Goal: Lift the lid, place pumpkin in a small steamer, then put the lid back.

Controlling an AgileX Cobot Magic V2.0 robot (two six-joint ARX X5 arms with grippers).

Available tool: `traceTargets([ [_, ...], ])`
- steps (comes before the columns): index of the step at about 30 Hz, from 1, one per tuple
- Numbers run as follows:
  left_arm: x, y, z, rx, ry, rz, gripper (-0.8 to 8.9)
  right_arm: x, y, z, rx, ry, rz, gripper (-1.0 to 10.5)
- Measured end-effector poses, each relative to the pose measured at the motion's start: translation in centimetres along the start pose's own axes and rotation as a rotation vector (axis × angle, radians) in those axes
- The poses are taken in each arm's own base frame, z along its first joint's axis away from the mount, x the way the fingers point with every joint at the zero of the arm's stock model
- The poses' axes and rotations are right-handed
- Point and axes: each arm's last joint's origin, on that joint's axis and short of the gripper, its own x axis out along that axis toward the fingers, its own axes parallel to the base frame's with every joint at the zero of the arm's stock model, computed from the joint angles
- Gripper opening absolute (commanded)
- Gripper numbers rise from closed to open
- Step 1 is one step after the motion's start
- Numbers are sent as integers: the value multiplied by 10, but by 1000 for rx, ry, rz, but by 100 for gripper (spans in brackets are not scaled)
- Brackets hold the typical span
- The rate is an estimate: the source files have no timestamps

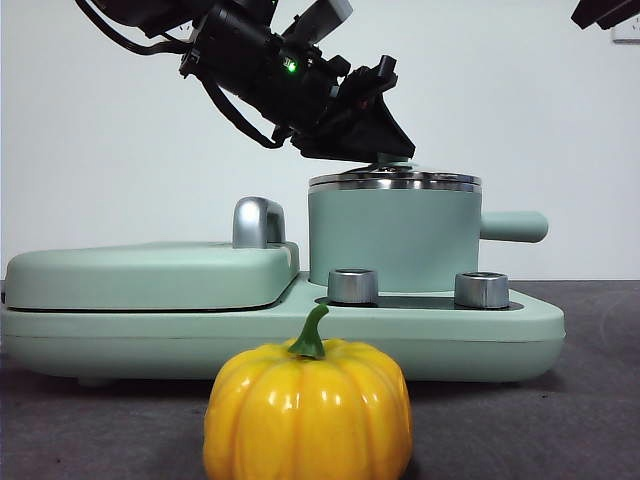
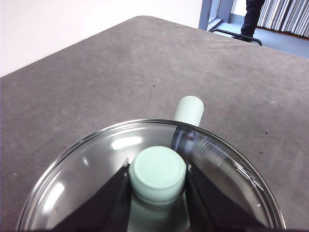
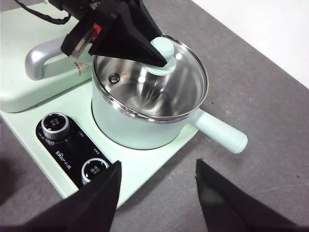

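Lid (image 3: 159, 79): seated on small steamer (image 1: 392, 245), knob pinched by left gripper (image 2: 157, 175).
Pumpkin (image 1: 308, 410): on table, before the cooker base (image 1: 450, 345).
Right gripper (image 3: 157, 181): jaws spread, high above the table.

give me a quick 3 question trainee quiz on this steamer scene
1. True or false: the lid sits on the small steamer.
2. Which gripper has its jaws on the lid's knob? A) left gripper B) right gripper
3. Fill in: the pumpkin rests on the ____, in front of the cooker base.

Key: 1 true. 2 A; the right one hangs open above the table. 3 table.
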Motion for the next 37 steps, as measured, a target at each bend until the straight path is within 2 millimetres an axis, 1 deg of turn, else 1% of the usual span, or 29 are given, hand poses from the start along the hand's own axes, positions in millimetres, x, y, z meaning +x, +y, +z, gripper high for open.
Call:
traceTargets([
  [14,-1,0,2,4,-13,10,6,0,0,0,0,0,0,245],
  [17,-4,0,6,2,-16,29,6,0,0,0,0,0,0,245],
  [19,-9,0,12,8,-31,55,6,0,0,0,0,0,0,245],
  [25,-35,-3,38,28,-101,73,6,0,0,0,0,0,0,245],
  [29,-56,-8,49,15,-62,71,7,0,0,0,0,0,1,245],
  [31,-69,-11,52,1,-24,73,7,0,0,0,4,-2,6,245],
  [37,-119,-21,65,-35,70,141,10,0,1,0,26,-10,24,245],
])
